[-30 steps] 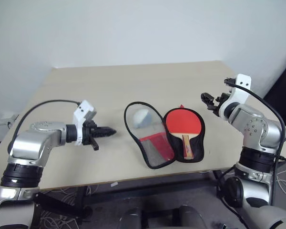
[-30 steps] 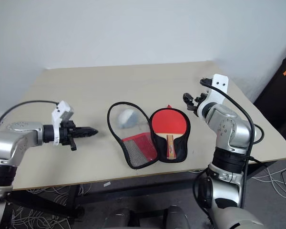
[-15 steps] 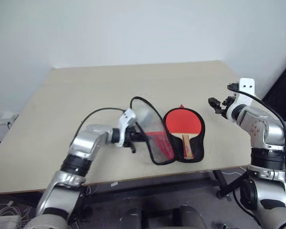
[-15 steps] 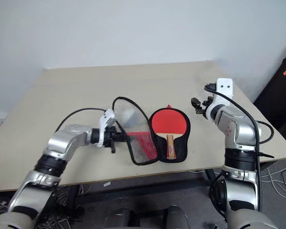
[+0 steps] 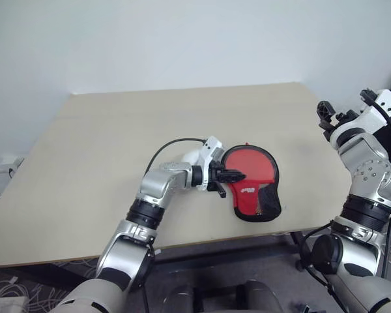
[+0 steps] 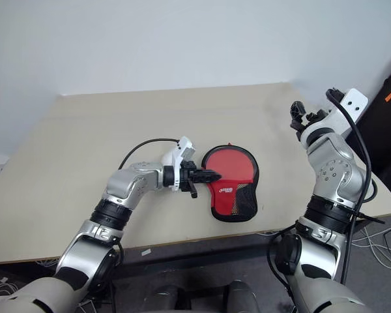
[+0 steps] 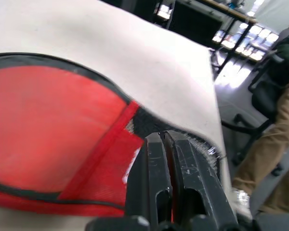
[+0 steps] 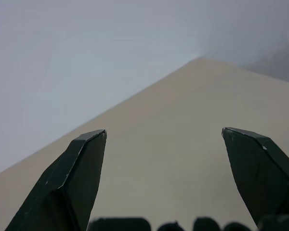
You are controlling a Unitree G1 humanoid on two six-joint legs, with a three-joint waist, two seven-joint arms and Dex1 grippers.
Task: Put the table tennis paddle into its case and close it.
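Note:
The case (image 5: 251, 182) lies folded shut on the table near its front edge, red mesh side up with a small white logo. Its flap covers the table tennis paddle, whose red face shows through the flap's clear window. My left gripper (image 5: 238, 175) is shut, and its tips rest at the case's left edge, pointing right across the red flap (image 7: 62, 125). In the left wrist view the shut fingers (image 7: 183, 163) lie just over the red fabric, with nothing held. My right gripper (image 5: 330, 112) hangs open and empty in the air to the right of the case, well apart from it, with its fingers (image 8: 77, 168) spread wide.
The tan table (image 5: 117, 143) is bare around the case but for a white ball just left of it, partly hidden behind my left gripper. Its front edge runs just below the case and its right corner lies under my right arm. A seated person (image 7: 274, 96) shows beyond the table in the left wrist view.
My left gripper swept to the right, and the case's open mesh flap now lies folded over the paddle. My right arm drew away to the right and a little up.

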